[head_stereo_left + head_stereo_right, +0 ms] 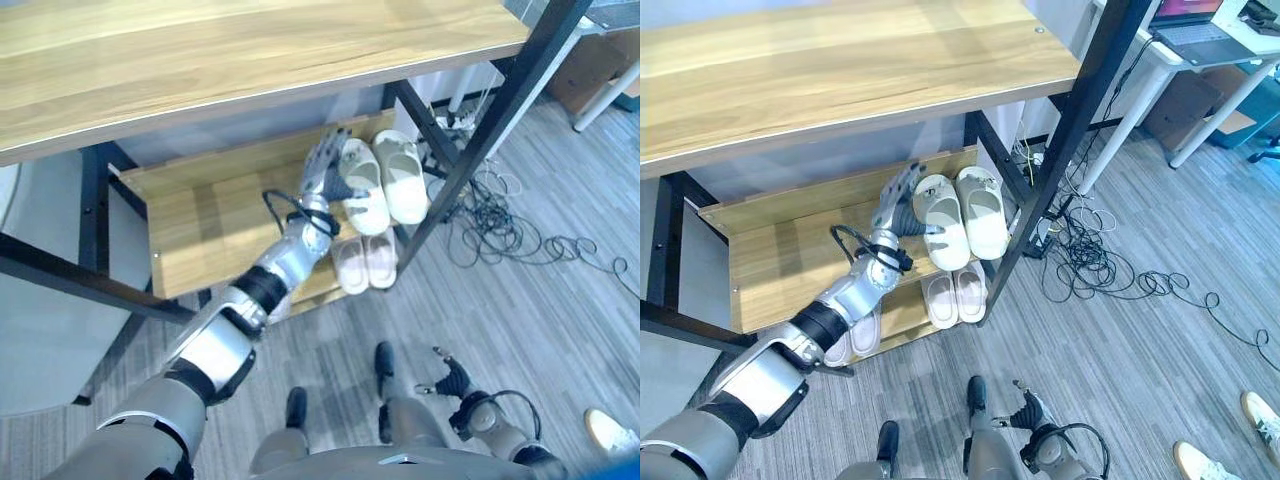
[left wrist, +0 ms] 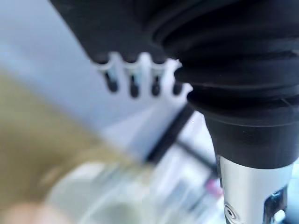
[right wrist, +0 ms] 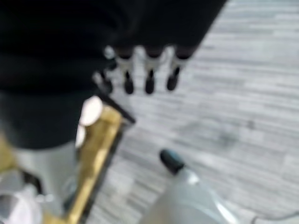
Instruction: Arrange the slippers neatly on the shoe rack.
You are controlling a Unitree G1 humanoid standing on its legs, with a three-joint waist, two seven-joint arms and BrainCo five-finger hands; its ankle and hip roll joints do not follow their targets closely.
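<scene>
While the right hand [image 1: 452,381] hangs relaxed over the floor, the left hand [image 1: 897,203], fingers straight, touches the near slipper of the cream pair [image 1: 960,218] lying toes-inward on the rack's middle shelf [image 1: 770,255].

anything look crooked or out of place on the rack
Nothing stands out. The cream slippers lie side by side on the middle shelf, the left hand at their edge; a smaller pale pair sits paired on the lower shelf.

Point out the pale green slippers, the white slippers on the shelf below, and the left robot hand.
Pale green slippers [image 1: 404,180], left eye view, right slipper's strap.
White slippers [image 1: 365,262], left eye view, between the pair's uppers.
Left robot hand [image 1: 895,205], right eye view, back of hand.
</scene>
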